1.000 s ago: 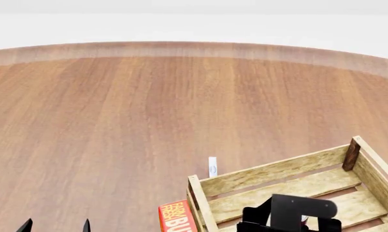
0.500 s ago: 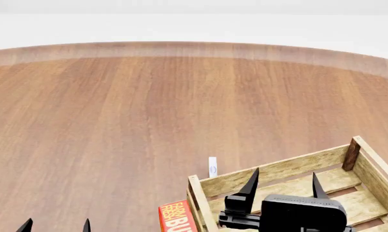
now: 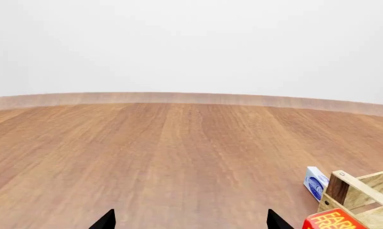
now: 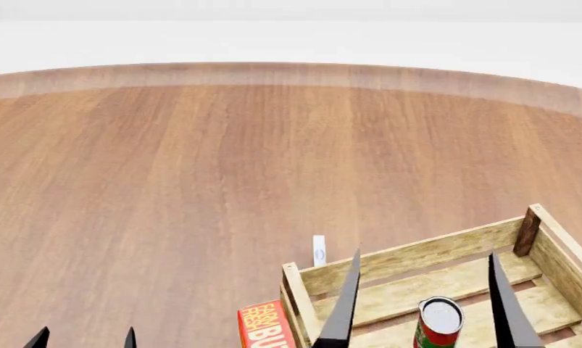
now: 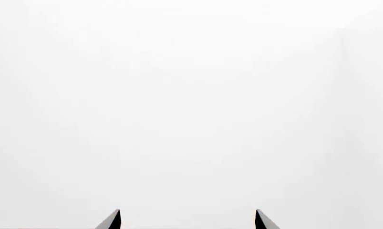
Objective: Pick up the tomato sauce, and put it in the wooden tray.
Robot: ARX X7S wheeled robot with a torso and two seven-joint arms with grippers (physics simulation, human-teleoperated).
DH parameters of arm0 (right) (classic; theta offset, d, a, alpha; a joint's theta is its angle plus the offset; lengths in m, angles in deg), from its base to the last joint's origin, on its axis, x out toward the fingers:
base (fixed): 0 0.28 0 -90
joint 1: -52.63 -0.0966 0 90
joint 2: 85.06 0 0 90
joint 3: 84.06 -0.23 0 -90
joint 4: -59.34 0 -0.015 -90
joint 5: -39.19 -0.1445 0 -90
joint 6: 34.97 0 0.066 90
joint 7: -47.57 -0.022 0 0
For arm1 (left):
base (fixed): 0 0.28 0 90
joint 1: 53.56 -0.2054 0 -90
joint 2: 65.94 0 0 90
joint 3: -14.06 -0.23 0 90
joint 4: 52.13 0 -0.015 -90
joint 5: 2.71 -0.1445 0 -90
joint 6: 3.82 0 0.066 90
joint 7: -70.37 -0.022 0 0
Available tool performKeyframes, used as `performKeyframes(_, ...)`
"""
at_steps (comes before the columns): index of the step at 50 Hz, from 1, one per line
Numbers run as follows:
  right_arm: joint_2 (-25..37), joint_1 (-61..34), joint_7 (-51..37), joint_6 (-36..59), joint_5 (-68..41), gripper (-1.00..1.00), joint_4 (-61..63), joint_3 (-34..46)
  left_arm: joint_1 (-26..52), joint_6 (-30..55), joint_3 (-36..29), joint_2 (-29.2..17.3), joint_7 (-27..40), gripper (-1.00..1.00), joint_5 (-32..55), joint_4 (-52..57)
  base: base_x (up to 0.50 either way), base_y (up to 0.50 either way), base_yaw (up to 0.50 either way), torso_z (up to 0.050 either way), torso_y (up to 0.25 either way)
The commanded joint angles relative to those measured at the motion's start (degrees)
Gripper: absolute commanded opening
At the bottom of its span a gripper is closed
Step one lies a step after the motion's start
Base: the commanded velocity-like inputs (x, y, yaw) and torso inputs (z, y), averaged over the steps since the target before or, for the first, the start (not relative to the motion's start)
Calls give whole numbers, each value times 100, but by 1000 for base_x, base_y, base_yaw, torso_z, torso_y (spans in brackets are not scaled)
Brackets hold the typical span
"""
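Note:
The tomato sauce [image 4: 438,322], a small can with a red and green label and a silvery top, stands upright on the slats inside the wooden tray [image 4: 533,225]. My right gripper [image 4: 424,254] is open and held above the tray. Its two long black fingers [image 4: 344,308] point up on either side of the can without touching it. The right wrist view shows only blank white between that gripper's [image 5: 186,213] tips. My left gripper [image 4: 85,338] is open and empty at the near left. In the left wrist view it [image 3: 190,220] faces bare table, with a corner of the tray [image 3: 363,186] beside it.
A red butter box [image 4: 262,326] lies against the tray's left end and also shows in the left wrist view [image 3: 331,220]. A small white and blue box [image 4: 319,250] stands just beyond the tray's far left corner. The round table's far edge [image 4: 291,72] curves across the back.
My right gripper has risen off the tray and swung its fingers upward and apart. The can it covered now stands uncovered in the tray. The left gripper has not moved.

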Motion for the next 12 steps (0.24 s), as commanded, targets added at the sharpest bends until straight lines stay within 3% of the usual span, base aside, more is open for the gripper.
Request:
performKeyframes(1,-1381,2306,1822,-1878,838,100,1365,-547,-20,1,-16,-21,20,100,4,35,0,0,0,0,0)
performKeyframes(5,-1385,2618,1821,-2237,865,100,1364,-568,-24,-8,-21,-27,22,100,4,36,0,0,0,0,0)
performKeyframes(12,-1383,2478,1885,-1966,754,100,1364,-601,-19,-20,-27,-30,24,100,10,19,0,0,0,0,0)
